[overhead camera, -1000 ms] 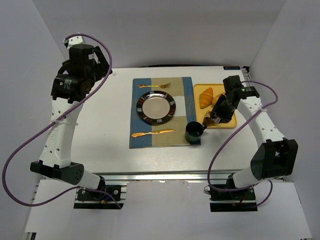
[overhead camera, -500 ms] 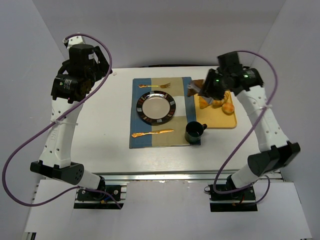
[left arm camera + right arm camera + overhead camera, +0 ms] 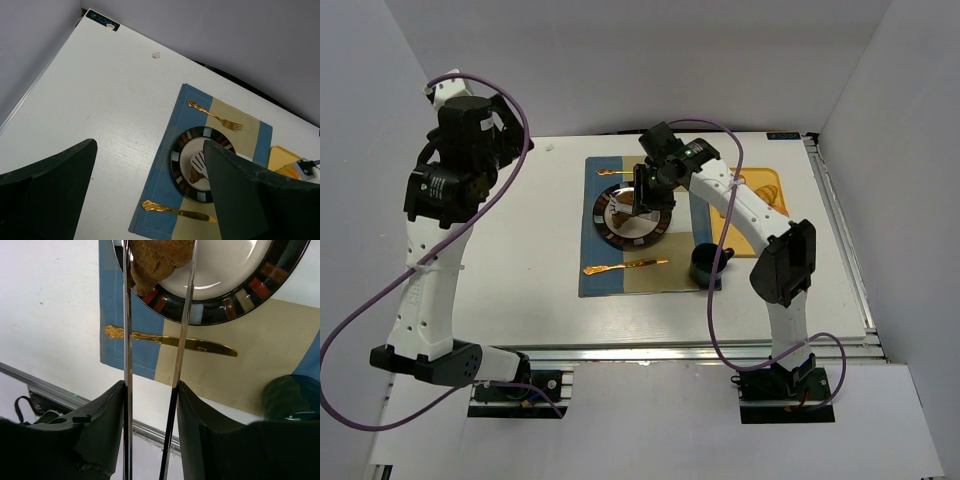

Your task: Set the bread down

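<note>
Right wrist view: my right gripper (image 3: 150, 386) is clamped on a pair of tongs (image 3: 127, 340), and their blade tips pinch the bread (image 3: 157, 260). The bread hangs above the plate (image 3: 220, 310). From this angle its lower end overlaps the striped rim on the side facing the knife (image 3: 170, 341), which is the plate's 6 o'clock as seen from overhead. How high it hangs I cannot tell.

I judge this to be the lowering and release. I would first nudge the tips toward 12 o'clock so the bread sits over the white well rather than the rim. Then I would descend until it rests there, ease the squeeze slowly so the blades spring apart without flicking it, and lift straight up.

My left gripper (image 3: 149, 145) is spread wide and empty, high over the table's 9 o'clock side.
</note>
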{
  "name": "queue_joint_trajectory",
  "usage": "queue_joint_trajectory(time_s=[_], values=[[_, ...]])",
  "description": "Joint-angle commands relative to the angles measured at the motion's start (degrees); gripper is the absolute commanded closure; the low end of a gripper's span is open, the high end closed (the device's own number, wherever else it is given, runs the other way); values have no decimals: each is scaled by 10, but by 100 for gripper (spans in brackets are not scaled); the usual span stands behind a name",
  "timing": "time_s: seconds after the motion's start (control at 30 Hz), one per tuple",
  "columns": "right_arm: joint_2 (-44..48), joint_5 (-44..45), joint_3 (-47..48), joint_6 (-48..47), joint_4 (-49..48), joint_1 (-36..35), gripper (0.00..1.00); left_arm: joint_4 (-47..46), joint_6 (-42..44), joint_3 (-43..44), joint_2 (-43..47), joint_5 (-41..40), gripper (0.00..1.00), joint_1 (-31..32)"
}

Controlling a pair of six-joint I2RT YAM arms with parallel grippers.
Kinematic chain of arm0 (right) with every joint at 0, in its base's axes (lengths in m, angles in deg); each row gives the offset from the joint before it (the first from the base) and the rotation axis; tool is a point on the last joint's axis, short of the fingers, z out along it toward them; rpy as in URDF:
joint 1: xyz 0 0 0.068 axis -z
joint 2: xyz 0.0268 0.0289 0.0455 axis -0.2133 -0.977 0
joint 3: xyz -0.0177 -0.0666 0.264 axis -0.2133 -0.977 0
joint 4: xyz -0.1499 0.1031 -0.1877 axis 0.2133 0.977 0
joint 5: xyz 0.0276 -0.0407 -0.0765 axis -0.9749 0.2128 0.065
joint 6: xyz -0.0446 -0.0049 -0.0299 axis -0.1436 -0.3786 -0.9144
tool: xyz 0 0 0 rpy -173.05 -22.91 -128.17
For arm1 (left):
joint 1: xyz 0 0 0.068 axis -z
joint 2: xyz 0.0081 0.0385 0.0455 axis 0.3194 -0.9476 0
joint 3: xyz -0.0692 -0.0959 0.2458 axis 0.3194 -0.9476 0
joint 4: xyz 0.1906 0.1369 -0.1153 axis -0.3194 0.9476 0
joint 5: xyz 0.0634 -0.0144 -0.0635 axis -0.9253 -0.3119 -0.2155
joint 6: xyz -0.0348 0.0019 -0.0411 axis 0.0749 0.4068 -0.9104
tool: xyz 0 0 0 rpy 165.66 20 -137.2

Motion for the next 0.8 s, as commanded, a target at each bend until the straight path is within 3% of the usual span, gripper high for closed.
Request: queue_joint_trajectory(time_s=[0.0,0.2,0.57,0.77], values=[[8,10,22,-21,-13,-2,62,16,-8,2,19,-13,2,-1],[15,14,-33,-34,-48,-22,52,16,-9,-20,30,-10,2,-1],[10,28,-21,-33,-44,-28,35,19,-8,-23,32,-3,2,-1],[18,55,-4,-29,-37,-30,33,18,-7,-21,33,-1,2,-1]])
